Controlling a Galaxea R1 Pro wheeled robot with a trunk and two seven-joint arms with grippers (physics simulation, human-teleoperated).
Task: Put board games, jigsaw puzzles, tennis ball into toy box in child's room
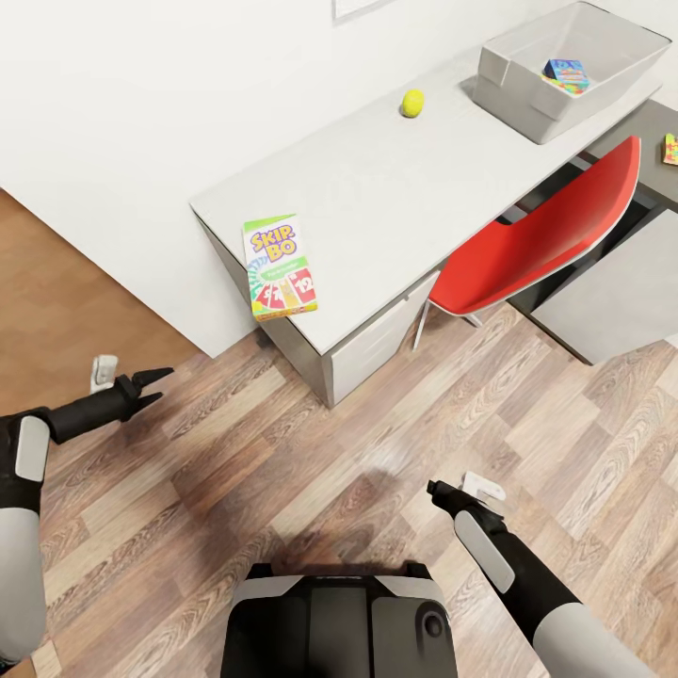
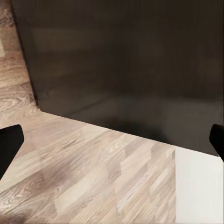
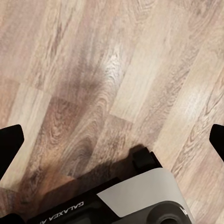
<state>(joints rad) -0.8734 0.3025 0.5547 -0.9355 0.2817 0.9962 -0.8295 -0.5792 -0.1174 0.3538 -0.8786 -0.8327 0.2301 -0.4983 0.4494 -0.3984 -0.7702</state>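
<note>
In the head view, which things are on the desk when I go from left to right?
Skip-Bo box → tennis ball → toy box, with a small colourful box inside it.

Floor (image 1: 377,471) under me looks like wood-grain planks with a slight sheen, my surface (image 1: 377,188) is matt grey, chair (image 1: 546,235) is glossy red plastic, toy box (image 1: 527,94) smooth grey.

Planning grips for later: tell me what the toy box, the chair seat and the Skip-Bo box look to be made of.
Toy box: probably hard plastic, plain matte grey walls with rounded rims. Chair seat: likely moulded plastic, a thin curved red shell with a slight sheen. Skip-Bo box: seemingly printed cardboard, flat with sharp edges and colourful graphics.
</note>
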